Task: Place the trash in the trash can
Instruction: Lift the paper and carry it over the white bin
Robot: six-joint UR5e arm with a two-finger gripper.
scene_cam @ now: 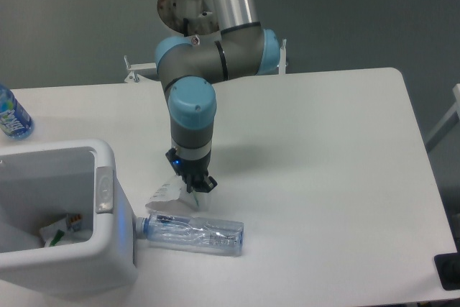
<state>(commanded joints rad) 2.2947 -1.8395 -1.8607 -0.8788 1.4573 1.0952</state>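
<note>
Fingers: my fingers [195,186] are down at the paper packet [167,195]; whether clamped on it, I cannot tell.
Paper packet: on the tabletop [323,149], just beside the trash can [115,239].
Crushed bottle: the crushed bottle [194,233] lies flat, cap near the can wall.
Trash can: some scraps already inside.
Progress: both pieces outside the can; lift and drop of each remains.

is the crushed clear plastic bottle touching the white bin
Touching: the fixed camera shows the crushed clear plastic bottle's bluish cap end resting against the white rectangular bin's side wall, no table visible between them.
</note>
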